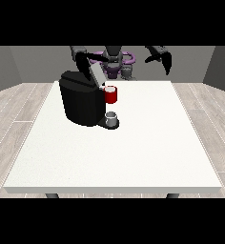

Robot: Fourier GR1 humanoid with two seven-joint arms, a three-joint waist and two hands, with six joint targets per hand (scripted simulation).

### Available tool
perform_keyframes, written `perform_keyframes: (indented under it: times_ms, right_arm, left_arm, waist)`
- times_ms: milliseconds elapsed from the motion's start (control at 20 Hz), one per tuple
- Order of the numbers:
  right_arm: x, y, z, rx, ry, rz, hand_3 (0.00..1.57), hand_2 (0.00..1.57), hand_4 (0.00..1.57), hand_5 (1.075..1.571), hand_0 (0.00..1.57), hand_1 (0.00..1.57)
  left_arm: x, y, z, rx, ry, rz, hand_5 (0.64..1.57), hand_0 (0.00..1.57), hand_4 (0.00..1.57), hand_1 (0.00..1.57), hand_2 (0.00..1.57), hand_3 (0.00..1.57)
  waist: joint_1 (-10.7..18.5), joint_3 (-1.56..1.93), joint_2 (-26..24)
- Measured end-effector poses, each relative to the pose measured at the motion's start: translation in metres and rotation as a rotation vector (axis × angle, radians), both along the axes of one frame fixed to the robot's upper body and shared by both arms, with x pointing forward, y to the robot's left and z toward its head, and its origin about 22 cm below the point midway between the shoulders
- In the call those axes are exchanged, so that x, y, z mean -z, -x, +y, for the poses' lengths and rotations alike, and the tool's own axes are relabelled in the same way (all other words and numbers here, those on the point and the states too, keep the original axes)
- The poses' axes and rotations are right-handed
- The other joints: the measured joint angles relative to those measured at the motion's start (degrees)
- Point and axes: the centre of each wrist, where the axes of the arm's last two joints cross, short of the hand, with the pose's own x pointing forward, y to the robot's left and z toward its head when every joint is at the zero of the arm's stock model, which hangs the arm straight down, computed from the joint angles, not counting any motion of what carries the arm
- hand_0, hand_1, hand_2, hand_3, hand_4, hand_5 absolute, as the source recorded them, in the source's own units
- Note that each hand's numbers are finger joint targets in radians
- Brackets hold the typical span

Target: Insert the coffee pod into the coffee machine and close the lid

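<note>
Trouble I expect lies at the black box-shaped coffee machine (81, 102) on the white worktop (133, 152): its grey lid (96, 72) stands raised, the red pod holder (111, 95) faces front. I cannot find the pod, nor tell how the fingers lie on the hand at the view's left (80, 56). The hand at the view's right (162, 58) hangs curled, holding nothing. An early lid push could jam.

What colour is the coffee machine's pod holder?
Red, at the front of the black coffee machine: pod holder, seen in the front view.
</note>
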Motion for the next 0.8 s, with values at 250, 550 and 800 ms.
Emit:
perform_keyframes:
  times_ms: [250,550,800]
  right_arm:
    - [-0.012,-0.006,0.002,-0.018,0.037,-0.069,0.00,0.00,0.16,1.571,0.00,0.00]
    - [-0.033,-0.015,0.006,-0.013,0.103,-0.082,0.00,0.00,0.00,1.571,0.00,0.00]
    - [-0.050,-0.018,0.014,0.020,0.141,-0.066,0.00,0.00,0.00,1.571,0.00,0.00]
  left_arm:
    - [0.001,0.003,-0.003,0.012,-0.002,-0.017,1.571,0.00,0.38,0.00,0.00,0.00]
    - [-0.007,-0.001,-0.009,0.033,-0.014,-0.034,1.571,0.00,0.36,0.00,0.00,0.00]
    - [-0.011,-0.007,-0.012,0.041,-0.013,-0.041,1.571,0.00,0.33,0.00,0.00,0.00]
  waist:
    - [0.69,-0.11,1.50]
    - [1.63,0.17,2.98]
    - [2.17,0.47,4.00]
